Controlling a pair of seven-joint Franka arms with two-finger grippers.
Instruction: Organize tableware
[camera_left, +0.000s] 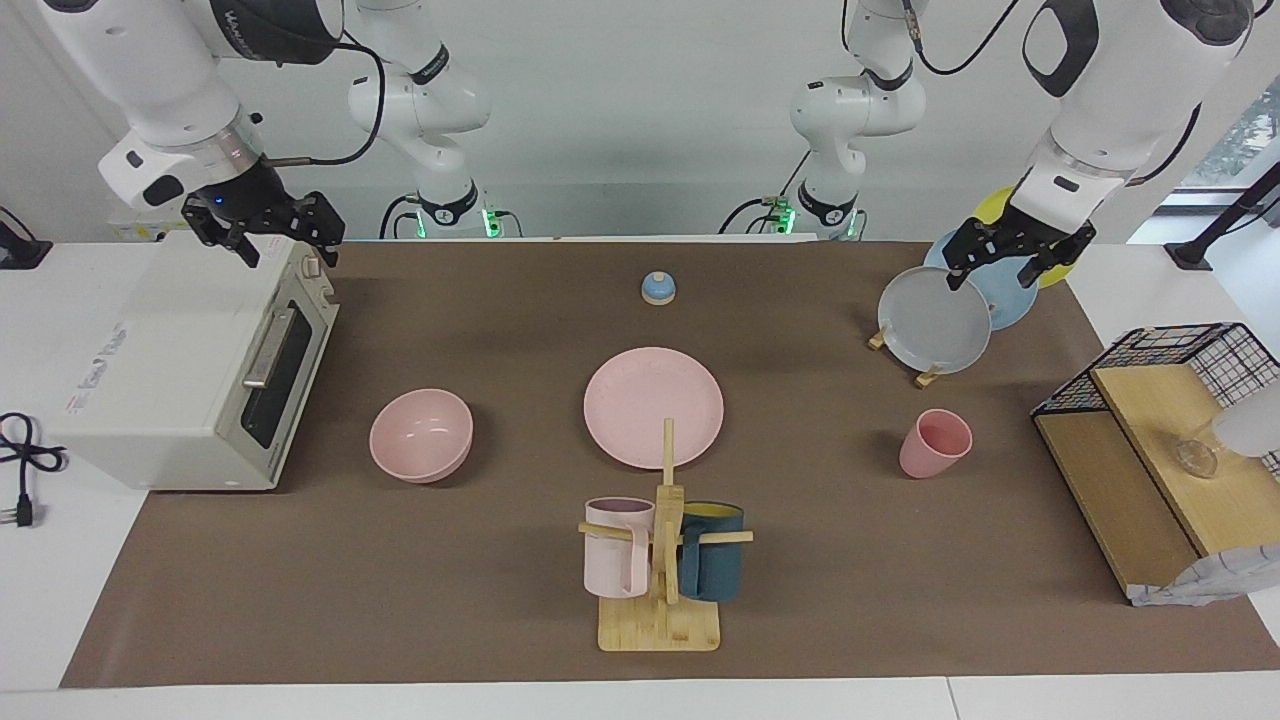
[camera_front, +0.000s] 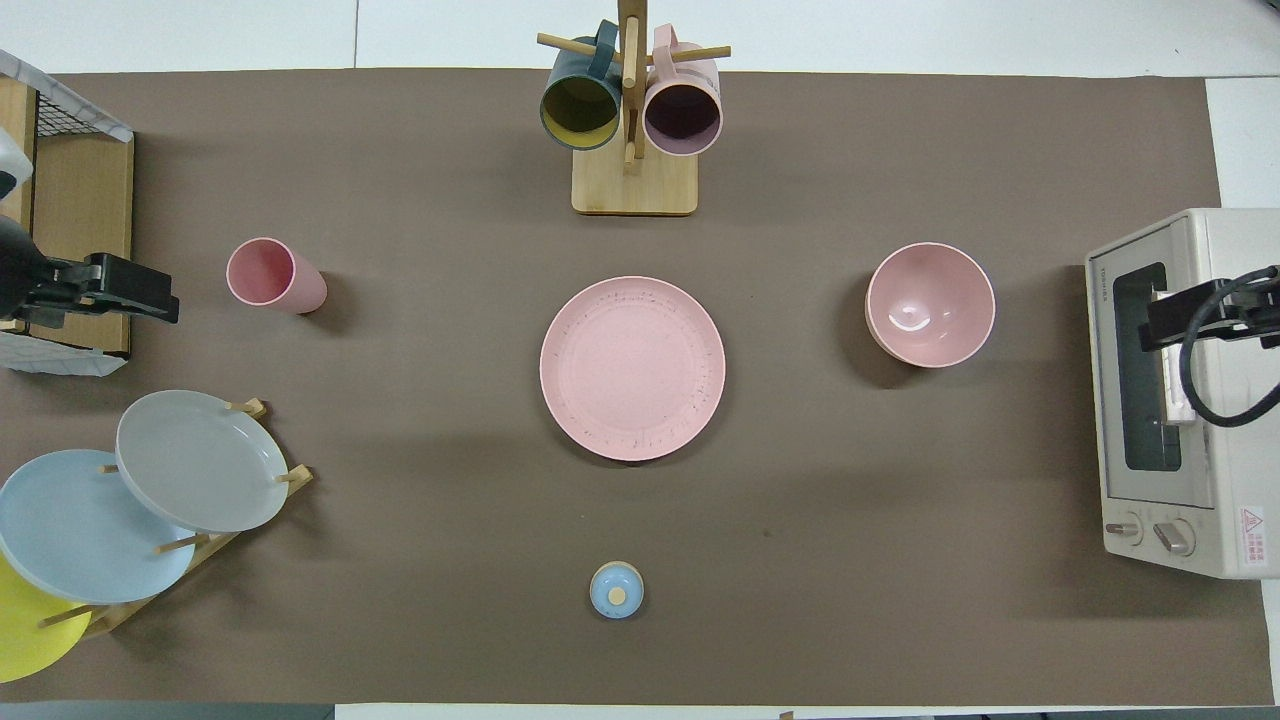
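Observation:
The pink plate (camera_left: 653, 405) (camera_front: 632, 368) lies flat at the middle of the brown mat. The pink bowl (camera_left: 421, 435) (camera_front: 930, 304) stands upright beside it toward the right arm's end, near the oven. The small pink cup (camera_left: 934, 443) (camera_front: 272, 275) stands upright toward the left arm's end. My left gripper (camera_left: 993, 278) (camera_front: 165, 305) is raised over the left arm's end of the table, open and empty. My right gripper (camera_left: 285, 250) (camera_front: 1150, 330) is raised over the toaster oven, open and empty.
A toaster oven (camera_left: 180, 370) (camera_front: 1170, 390) stands at the right arm's end. A rack holds a grey plate (camera_left: 935, 320), a blue one and a yellow one. A mug tree (camera_left: 665, 560) with two mugs stands farther out than the plate. A small blue knobbed piece (camera_left: 658, 288) sits nearer the robots. A wire-and-wood shelf (camera_left: 1150, 440) is at the left arm's end.

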